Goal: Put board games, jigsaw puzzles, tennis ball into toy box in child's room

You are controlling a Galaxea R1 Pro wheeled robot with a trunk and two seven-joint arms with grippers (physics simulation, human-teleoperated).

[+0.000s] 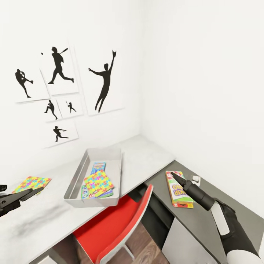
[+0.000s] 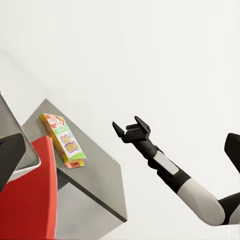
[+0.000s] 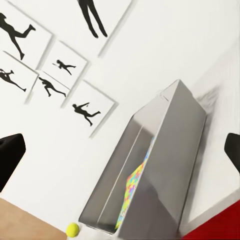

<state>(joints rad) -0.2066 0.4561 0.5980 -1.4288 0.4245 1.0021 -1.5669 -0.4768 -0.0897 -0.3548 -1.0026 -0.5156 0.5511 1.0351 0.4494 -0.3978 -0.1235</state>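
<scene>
The grey toy box (image 1: 75, 179) sits on the white table (image 1: 146, 157) and holds a colourful jigsaw puzzle (image 1: 98, 183) lying over board game boxes (image 1: 98, 167). A second jigsaw puzzle (image 1: 32, 183) lies on the table to its left. A yellow-green board game (image 1: 178, 190) lies on the lower dark desk (image 1: 205, 216); the left wrist view shows this board game (image 2: 62, 141) too. My right gripper (image 1: 175, 177) is up in the air well away from it, open (image 2: 131, 127) and holding nothing. My left gripper (image 1: 26, 193) is open near the left puzzle. A tennis ball (image 3: 73, 229) lies beside the toy box (image 3: 170, 150).
A red chair (image 1: 121, 220) is tucked under the table between the two desks. A small white object (image 1: 196, 179) sits on the dark desk near the wall. Baseball silhouette posters (image 1: 58, 66) hang on the left wall.
</scene>
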